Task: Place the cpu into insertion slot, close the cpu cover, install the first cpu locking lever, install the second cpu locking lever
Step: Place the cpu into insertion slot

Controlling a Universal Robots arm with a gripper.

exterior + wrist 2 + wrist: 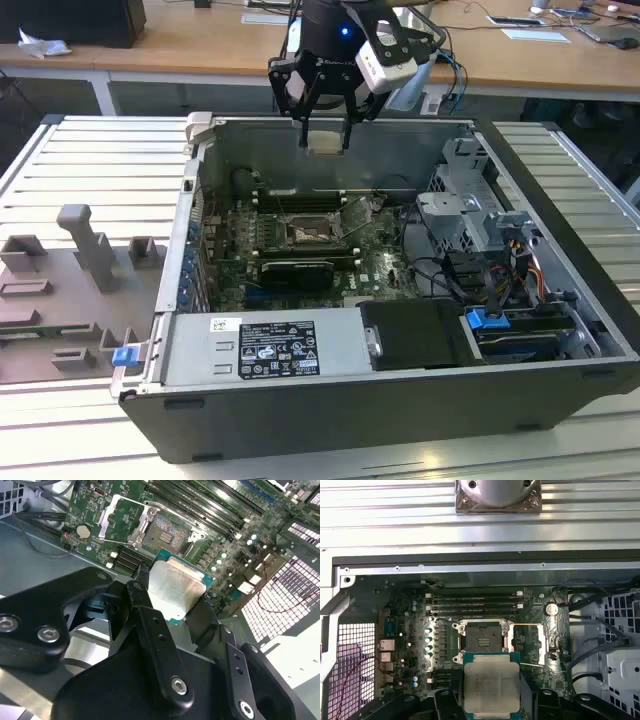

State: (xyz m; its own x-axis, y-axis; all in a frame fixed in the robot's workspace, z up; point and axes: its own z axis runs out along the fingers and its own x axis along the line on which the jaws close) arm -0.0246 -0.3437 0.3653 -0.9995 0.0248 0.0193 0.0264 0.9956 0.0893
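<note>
Gripper at upper centre of exterior view, over open computer case. Black fingers clamped on opposite edges of cpu, chip held flat, pale metal face toward both wrist cameras. Cpu in air, well above green motherboard, not touching insertion slot. Slot at middle of exterior view, dark and bare inside silver rim. Cpu cover swung open, just beside slot
</note>
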